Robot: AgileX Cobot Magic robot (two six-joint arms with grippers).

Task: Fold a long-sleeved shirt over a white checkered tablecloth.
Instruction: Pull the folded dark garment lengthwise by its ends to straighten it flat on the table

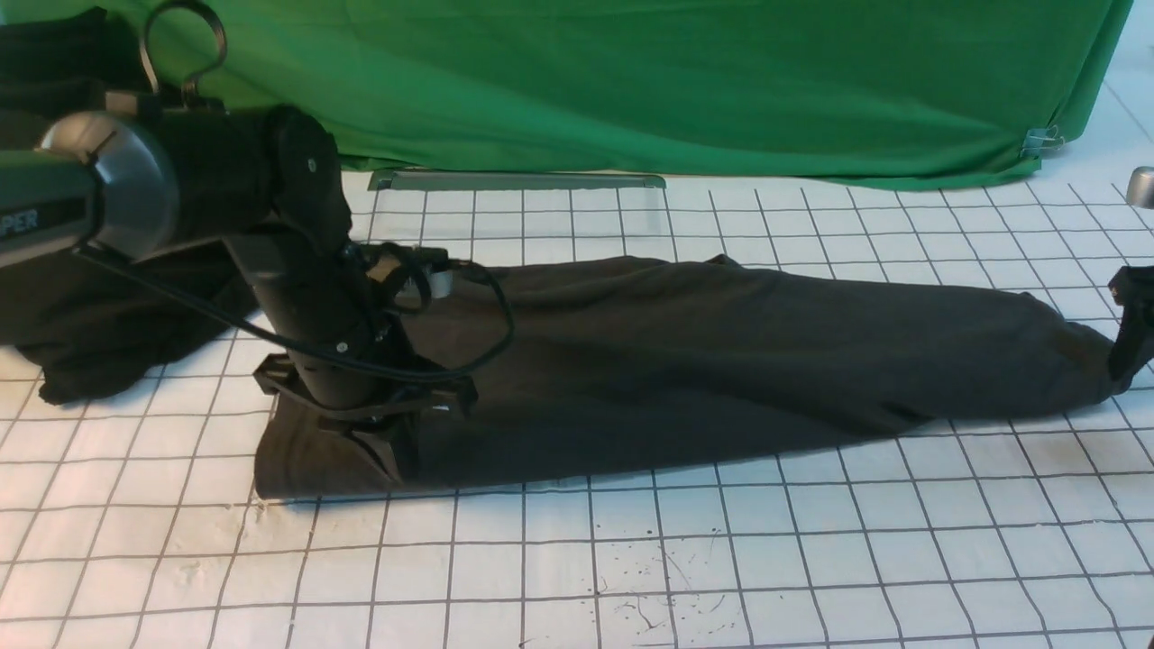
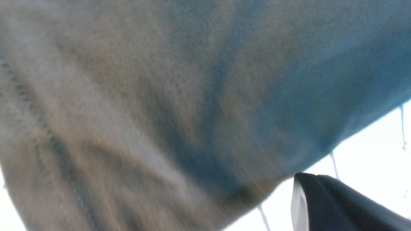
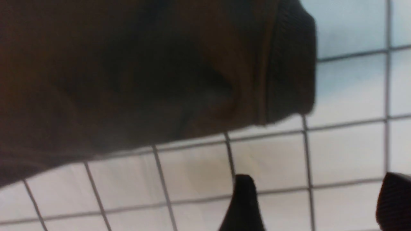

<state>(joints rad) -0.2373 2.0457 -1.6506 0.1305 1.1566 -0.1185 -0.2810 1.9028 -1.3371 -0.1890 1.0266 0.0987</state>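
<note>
Nearest the camera lies the white checkered tablecloth, its thin grey lines marking small squares, with a scatter of black specks near the front edge. Just beyond that bare stretch the long-sleeved shirt lies on the tablecloth, folded into one long dark brown-black band that runs from left of centre almost to the right edge, broad at its left end and narrowing toward the right; no print shows on the side facing up. The left arm reaches down onto the band's left end, and the left claw sits there clenched, pressed onto the fabric; whether any cloth is pinched between its fingers cannot be told. At the far right the right claw stands just beside the shirt's narrow end; its wrist view shows the fingertips spread wide with only tablecloth between them, and the shirt's ribbed edge lying near but apart from them. Farther back at the left edge lies a dark garment bundle. Behind everything a grey strip lies at the foot of a green cloth.
</note>
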